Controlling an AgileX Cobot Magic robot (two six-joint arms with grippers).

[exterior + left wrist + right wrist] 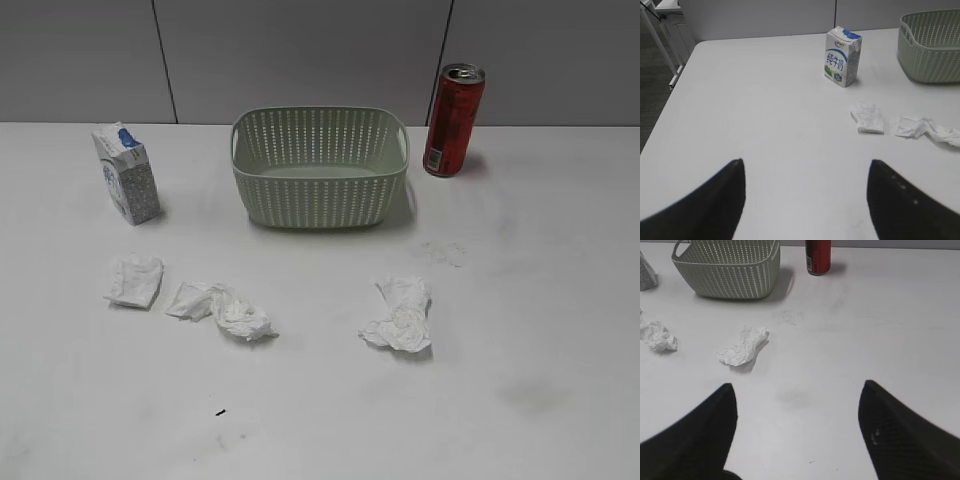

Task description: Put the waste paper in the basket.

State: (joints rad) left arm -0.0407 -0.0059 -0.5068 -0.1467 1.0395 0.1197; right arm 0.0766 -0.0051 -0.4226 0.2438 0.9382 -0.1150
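Three crumpled white paper wads lie on the white table: a left one (134,281), a middle one (224,309) and a right one (401,315). The pale green slotted basket (319,193) stands behind them and looks empty. My left gripper (806,162) is open and empty; the left wad (868,117) and the middle wad (925,129) lie ahead to its right, the basket (930,50) at far right. My right gripper (797,386) is open and empty; the right wad (744,345) lies ahead to its left, the basket (730,274) beyond. Neither gripper shows in the exterior view.
A white-and-blue carton (126,173) stands left of the basket; it also shows in the left wrist view (842,57). A tall red can (454,120) stands right of the basket and shows in the right wrist view (818,256). The table's left edge (670,105) drops to dark floor.
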